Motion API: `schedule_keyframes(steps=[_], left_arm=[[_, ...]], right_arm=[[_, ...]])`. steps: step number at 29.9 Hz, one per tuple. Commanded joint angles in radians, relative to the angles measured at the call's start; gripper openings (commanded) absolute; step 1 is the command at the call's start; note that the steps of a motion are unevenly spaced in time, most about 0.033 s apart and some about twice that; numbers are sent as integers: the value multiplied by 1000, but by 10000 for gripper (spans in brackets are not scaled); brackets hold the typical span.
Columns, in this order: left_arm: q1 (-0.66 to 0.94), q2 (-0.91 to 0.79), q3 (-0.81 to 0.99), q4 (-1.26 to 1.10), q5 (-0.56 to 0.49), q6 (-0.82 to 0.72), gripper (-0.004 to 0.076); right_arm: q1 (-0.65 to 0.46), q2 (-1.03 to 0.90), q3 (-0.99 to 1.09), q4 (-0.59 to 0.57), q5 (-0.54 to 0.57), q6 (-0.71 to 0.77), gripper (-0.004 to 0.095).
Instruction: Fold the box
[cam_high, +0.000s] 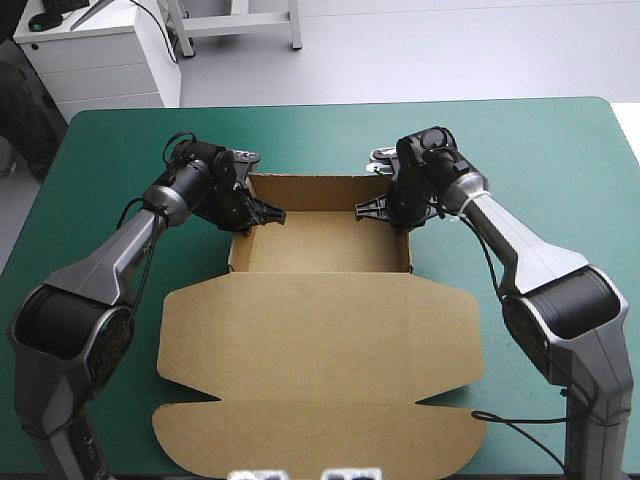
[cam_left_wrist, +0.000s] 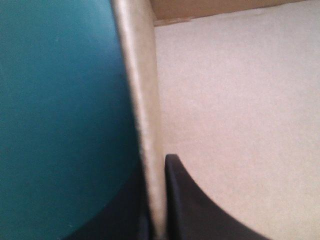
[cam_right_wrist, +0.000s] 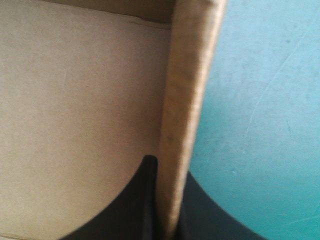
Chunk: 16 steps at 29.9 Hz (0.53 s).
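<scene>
Left hand (cam_high: 265, 213) is clamped on the left side wall (cam_left_wrist: 145, 100), 1 finger inside the tray, 1 outside. Right hand (cam_high: 370, 210) grips the right side wall (cam_right_wrist: 187, 100) the same way. Box (cam_high: 320, 340) sits mid-counter (cam_high: 560, 150), with the tray at the far end, walls up, and the lid flat toward the near edge. Reads as the wall-forming step, with both side walls pinched upright. Next move, my guess: release both, back out without dragging the walls outward, then confirm they stand alone.

Brown box (cam_high: 320, 330): open tray mid-table, lid flat toward near edge
</scene>
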Motion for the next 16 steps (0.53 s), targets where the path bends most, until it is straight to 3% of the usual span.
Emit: schedule_keyframes(steps=[1,11,16], left_arm=[[-16,-15,-26,-66,-41,23,-8],[-16,-8,-26,-66,-9,25,1],[-16,-8,-28,-60,13,28,115]], right_arm=[[13,-21,-16,102,-32,-54,-14],[13,-22,-16,67,-13,-77,-13],[13,-25,-18,-10,35,-77,80]])
